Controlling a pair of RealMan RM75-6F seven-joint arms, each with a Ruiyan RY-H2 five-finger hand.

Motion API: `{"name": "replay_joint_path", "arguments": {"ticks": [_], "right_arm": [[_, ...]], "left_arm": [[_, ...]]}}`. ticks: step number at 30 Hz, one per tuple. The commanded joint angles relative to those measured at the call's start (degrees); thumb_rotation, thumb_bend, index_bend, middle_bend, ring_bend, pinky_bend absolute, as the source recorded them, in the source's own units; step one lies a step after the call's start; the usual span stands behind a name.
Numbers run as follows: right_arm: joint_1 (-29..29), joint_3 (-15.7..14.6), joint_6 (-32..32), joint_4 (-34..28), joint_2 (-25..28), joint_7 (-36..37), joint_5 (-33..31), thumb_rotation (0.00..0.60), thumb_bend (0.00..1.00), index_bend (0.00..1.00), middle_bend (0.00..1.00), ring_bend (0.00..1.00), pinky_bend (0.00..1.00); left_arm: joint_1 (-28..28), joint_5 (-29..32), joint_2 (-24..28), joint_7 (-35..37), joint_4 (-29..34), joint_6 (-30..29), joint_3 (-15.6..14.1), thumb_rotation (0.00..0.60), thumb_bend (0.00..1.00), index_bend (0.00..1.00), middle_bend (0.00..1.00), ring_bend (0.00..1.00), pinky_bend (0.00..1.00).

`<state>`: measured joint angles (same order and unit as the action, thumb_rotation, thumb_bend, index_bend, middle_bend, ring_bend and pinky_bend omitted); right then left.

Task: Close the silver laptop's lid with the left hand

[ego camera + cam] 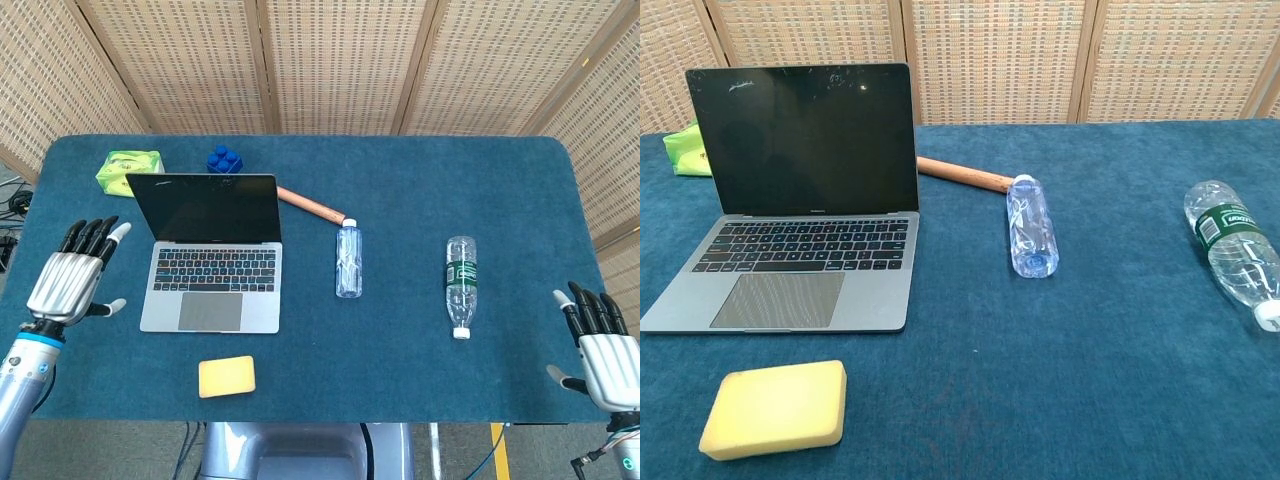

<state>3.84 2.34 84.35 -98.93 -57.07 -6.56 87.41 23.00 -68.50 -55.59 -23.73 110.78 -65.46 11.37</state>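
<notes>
— Where's the laptop?
— Left part of the blue table, lid upright, screen facing the robot, long axis running left-right.
— Hands?
— Left hand just left of the laptop, right hand far right; both empty, fingers apart. Wicker screens behind.

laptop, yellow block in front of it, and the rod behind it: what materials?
Laptop: looks like matte silver-grey metal, with an even dull sheen on the deck and a glossy black screen.
Yellow block: probably foam sponge, going by its soft rounded edges and matte, finely textured face.
Rod: reddish-brown, smooth and cylindrical; could be wood or copper-coloured tube, can't tell which.
</notes>
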Motion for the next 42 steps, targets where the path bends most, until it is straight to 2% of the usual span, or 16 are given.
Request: {"name": "replay_joint_path", "arguments": {"ticks": [1,9,13,22,30,33,38,42], "right_arm": [[0.05,0.03,-0.13,0.07,0.03,0.20,-0.10,0.600,0.00,0.00,0.00,0.00,0.00],[0.14,-0.02,-0.46,0.25,0.16,0.97,-0.16,0.600,0.00,0.00,0.00,0.00,0.00],[0.29,-0.07,-0.78,0.34,0.15,1.20,-0.15,0.600,0.00,0.00,0.00,0.00,0.00],[0.90,-0.09,-2.37,0.85,-0.14,1.49,-0.96,0.600,0.00,0.00,0.00,0.00,0.00],[1.43,0.11,-3.74,1.49,-0.40,2.03,-2.12,0.600,0.00,0.00,0.00,0.00,0.00],[1.74,0.09,-4.46,1.71,-0.59,2.01,-2.49,0.600,0.00,0.00,0.00,0.00,0.00],[1.98,0.10,-4.82,1.74,-0.72,2.20,-2.60,0.600,0.00,0.00,0.00,0.00,0.00],[1.99,0.17,-4.66,1.84,-0.76,2.67,-2.52,0.600,0.00,0.00,0.00,0.00,0.00]], "left_arm": [[3.12,3.40,0.14,-2.18,0.60,2.38,2.01,0.600,0.03,0.00,0.00,0.00,0.00],[9.41,11.73,-0.04,-6.35,0.56,6.06,4.33,0.600,0.06,0.00,0.00,0.00,0.00],[13.48,19.25,-0.51,-6.70,-0.87,10.01,5.40,0.600,0.10,0.00,0.00,0.00,0.00],[21.12,30.73,-2.23,-10.13,-5.84,14.19,4.95,0.600,0.16,0.00,0.00,0.00,0.00],[27.23,37.11,-4.31,-11.66,-12.04,15.97,5.40,0.600,0.25,0.00,0.00,0.00,0.00],[29.52,39.13,-4.96,-11.99,-13.83,16.64,5.35,0.600,0.33,0.00,0.00,0.00,0.00],[32.02,40.81,-6.14,-12.32,-16.03,17.11,4.61,0.600,0.58,0.00,0.00,0.00,0.00],[33.03,41.28,-6.87,-12.39,-17.21,17.22,3.91,0.600,0.65,0.00,0.00,0.00,0.00]]}}
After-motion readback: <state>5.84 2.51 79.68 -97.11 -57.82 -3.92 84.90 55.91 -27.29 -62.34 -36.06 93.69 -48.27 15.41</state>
